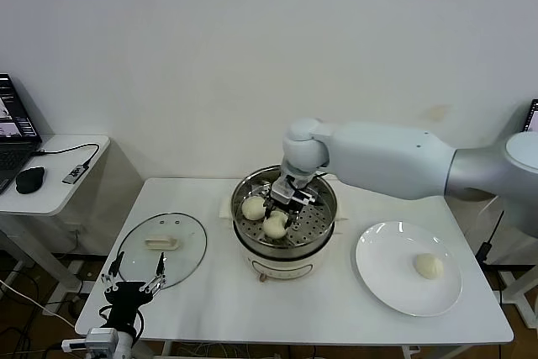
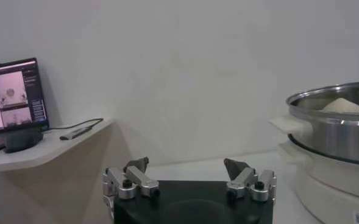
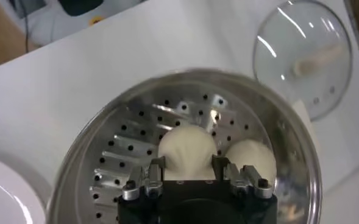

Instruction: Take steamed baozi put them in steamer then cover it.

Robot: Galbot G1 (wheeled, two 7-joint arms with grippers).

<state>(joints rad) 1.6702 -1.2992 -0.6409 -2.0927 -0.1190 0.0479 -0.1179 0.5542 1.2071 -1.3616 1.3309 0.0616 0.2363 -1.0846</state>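
Note:
The steel steamer (image 1: 324, 209) stands mid-table on its cream base. My right gripper (image 1: 282, 210) reaches down into it, its fingers closed against both sides of a baozi (image 3: 188, 149) resting on the perforated tray (image 3: 121, 155). One more baozi lies in the steamer, at its left (image 1: 252, 207). One baozi (image 1: 429, 266) lies on the white plate (image 1: 382, 279). The glass cover (image 1: 161, 247) lies flat on the table's left part. My left gripper (image 1: 133, 285) is open and empty, well above the table's front-left corner.
A side desk (image 1: 59, 182) at the far left holds a laptop, a mouse and a cable. The left wrist view shows the steamer's side (image 2: 331, 131) with a baozi top (image 2: 342, 106) above the rim. A wall stands behind the table.

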